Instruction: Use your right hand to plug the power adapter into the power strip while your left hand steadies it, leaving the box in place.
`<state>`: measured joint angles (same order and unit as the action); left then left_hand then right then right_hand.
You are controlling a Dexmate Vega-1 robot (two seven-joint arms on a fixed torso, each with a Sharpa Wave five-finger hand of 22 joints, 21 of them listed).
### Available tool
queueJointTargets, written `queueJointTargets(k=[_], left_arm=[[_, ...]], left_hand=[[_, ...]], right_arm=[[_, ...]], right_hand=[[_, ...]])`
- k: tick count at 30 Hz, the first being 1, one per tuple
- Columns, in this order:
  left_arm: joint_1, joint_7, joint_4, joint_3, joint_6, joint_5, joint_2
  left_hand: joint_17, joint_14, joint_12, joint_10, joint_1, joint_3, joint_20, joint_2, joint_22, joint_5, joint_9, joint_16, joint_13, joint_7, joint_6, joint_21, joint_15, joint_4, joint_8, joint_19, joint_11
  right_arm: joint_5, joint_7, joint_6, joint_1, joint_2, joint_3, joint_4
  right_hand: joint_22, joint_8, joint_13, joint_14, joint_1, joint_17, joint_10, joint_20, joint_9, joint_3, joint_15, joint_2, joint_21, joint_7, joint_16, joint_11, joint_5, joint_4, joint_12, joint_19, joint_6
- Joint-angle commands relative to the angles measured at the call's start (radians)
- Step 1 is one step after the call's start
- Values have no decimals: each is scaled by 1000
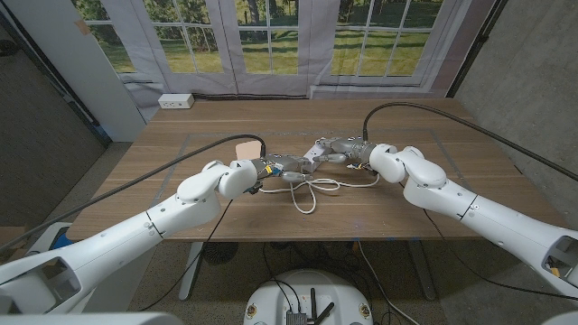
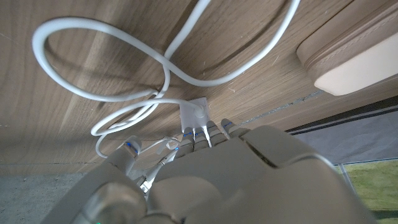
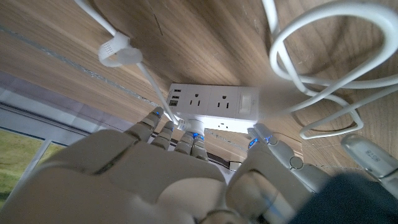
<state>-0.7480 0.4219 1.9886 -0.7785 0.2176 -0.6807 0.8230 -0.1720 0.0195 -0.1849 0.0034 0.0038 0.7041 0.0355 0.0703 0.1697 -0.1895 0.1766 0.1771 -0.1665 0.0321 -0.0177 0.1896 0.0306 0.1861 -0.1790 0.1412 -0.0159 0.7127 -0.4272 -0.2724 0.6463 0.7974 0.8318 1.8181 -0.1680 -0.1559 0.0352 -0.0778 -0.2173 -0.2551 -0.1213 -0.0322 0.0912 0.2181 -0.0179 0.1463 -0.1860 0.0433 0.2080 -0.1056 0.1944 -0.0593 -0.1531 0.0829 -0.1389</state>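
The white power strip [image 3: 214,102] shows two sockets, USB ports and a switch. My right hand [image 3: 155,174] grips it along one long side, thumb at one end. In the head view that right hand [image 1: 348,152] holds the power strip [image 1: 318,150] at mid-table. My left hand [image 1: 262,170] is just left of it, its fingertips at the strip's end; the small white power adapter [image 2: 194,115] is at my right fingers. The strip's own white cable [image 1: 307,191] loops on the wood. The tan box [image 1: 246,146] stands just behind my left hand.
A white block [image 1: 176,101] lies at the table's [image 1: 433,208] far left corner. The adapter's cord with a cable tie [image 3: 118,53] runs across the wood. Windows and a curtain stand behind the table. The tan box [image 2: 348,56] is behind the left wrist.
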Motion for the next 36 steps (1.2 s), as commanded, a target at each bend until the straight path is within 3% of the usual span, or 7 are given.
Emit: queueJointTargets(k=[1, 36], left_arm=[[8, 1, -7, -1, -10, 0, -3], [28, 5, -32, -9, -16, 10, -15]], left_hand=[[-1, -7, -5, 14, -4, 8, 77, 114, 4, -1, -1, 5, -7, 5, -3, 7, 2, -1, -3, -2, -1], [-1, -6, -4, 13, -4, 8, 77, 114, 4, -1, -1, 4, -8, 5, -3, 6, 1, -1, -3, -2, 0]], right_arm=[[-2, -5, -1, -4, 2, 5, -10], [-87, 126, 23, 20, 7, -67, 20]], right_hand=[[1, -45, 146, 4, -1, -2, -63, 1, 90, 7, -1, -5, -4, -19, 4, 24, 0, 0, -39, 7, -46], [1, -45, 147, 22, -9, 13, -83, -1, 90, 30, -3, -3, -8, -7, 9, 15, 0, 19, -41, 25, -63]])
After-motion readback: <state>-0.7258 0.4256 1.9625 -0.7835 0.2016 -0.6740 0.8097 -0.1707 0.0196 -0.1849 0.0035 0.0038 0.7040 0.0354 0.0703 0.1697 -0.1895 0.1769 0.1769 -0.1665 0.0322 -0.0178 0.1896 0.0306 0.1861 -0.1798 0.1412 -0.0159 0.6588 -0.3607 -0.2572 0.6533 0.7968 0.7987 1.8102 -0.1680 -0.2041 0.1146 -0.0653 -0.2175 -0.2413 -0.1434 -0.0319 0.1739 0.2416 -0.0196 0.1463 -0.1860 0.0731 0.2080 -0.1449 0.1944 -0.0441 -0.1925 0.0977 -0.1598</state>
